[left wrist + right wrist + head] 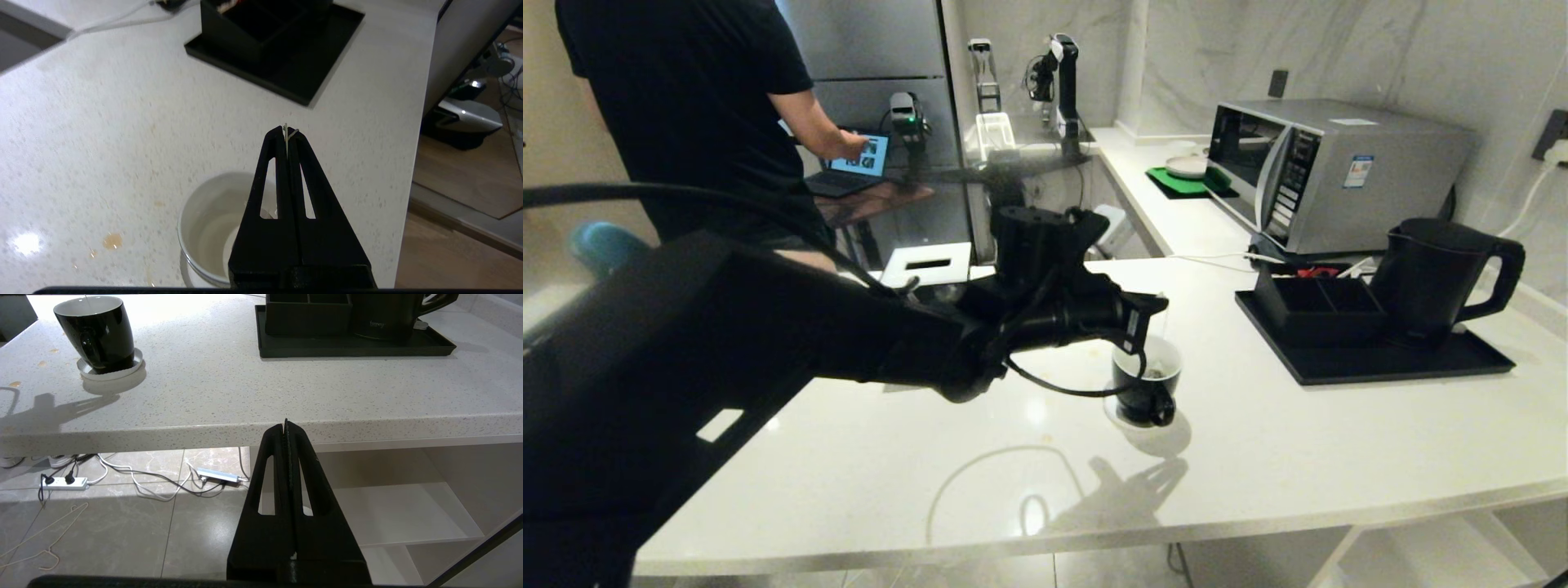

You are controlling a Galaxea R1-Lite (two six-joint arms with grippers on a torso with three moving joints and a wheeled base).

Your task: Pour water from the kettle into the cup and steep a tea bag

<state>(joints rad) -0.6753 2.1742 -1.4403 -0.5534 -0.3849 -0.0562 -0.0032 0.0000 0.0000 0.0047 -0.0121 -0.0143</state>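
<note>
The black cup [1145, 384] with a white inside stands on its white saucer [110, 371] mid-counter. My left gripper [1160, 300] hangs just above it, shut on the tea bag's thin pale string [286, 139], which sticks out past the fingertips [273, 141]. The string runs down into the cup [208, 228], where a small dark tea bag [1153, 374] lies inside. The matte black kettle [1437, 278] stands on a tray to the right, untouched. My right gripper [286, 426] is shut on nothing, parked above counter height just past the front edge.
A black tray [1405, 363] holds the kettle and a black compartment box [1315, 302]. A microwave [1331, 171] stands behind them. Brown drops [112, 241] stain the white counter [931, 457] near the cup. A person [686, 106] works at a laptop at the back left.
</note>
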